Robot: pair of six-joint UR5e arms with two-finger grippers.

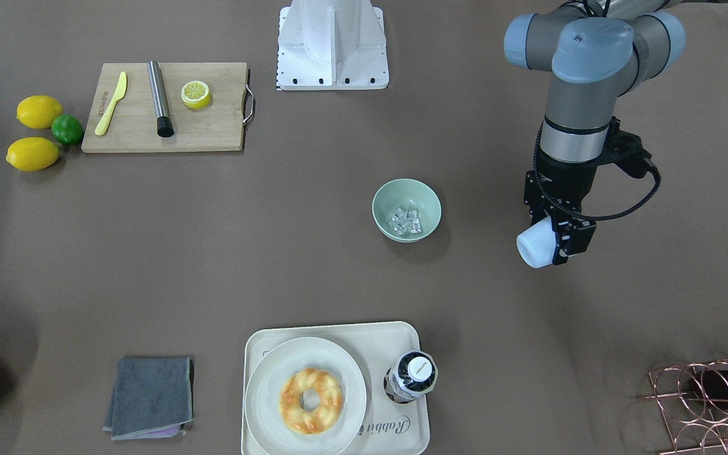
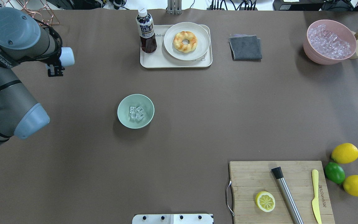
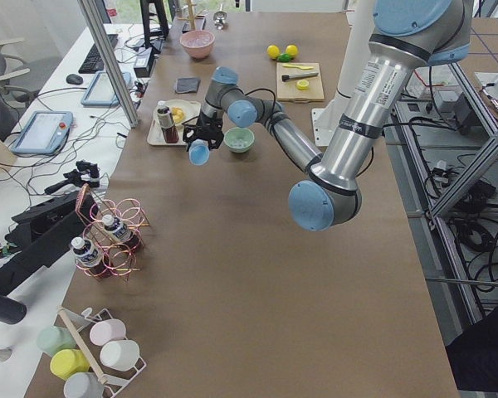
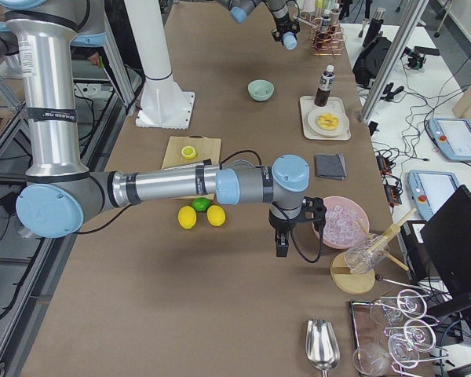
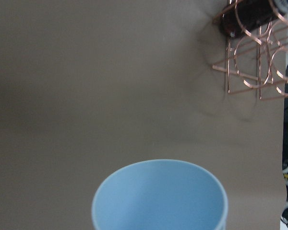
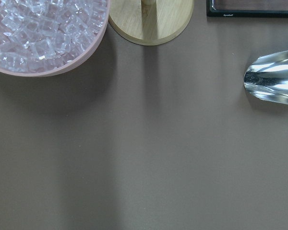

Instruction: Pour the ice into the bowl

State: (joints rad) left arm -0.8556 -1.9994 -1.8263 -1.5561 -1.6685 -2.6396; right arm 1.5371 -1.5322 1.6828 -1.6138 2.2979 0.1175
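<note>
The pale mint-green bowl (image 1: 402, 191) stands mid-table and also shows in the overhead view (image 2: 128, 101). A few small clear ice cubes (image 1: 406, 221) lie in its bottom, and they show from overhead too (image 2: 136, 113). My left gripper (image 1: 557, 243) is shut on a light blue cup (image 1: 534, 248), held above the table and well apart from the bowl, on its side toward the wire rack (image 2: 61, 61). In the left wrist view the cup's inside (image 5: 159, 199) shows no ice. My right gripper (image 4: 281, 245) hangs beside the pink tub; I cannot tell whether it is open or shut.
A pink tub of ice (image 2: 329, 42) and a wooden stand (image 6: 151, 21) are at the far right corner, with a steel scoop (image 6: 273, 79) nearby. A tray (image 2: 148, 60) holds a bottle and a doughnut plate. A grey cloth (image 2: 245, 46), cutting board (image 2: 250, 177), lemons and a copper rack (image 1: 705, 398) lie around.
</note>
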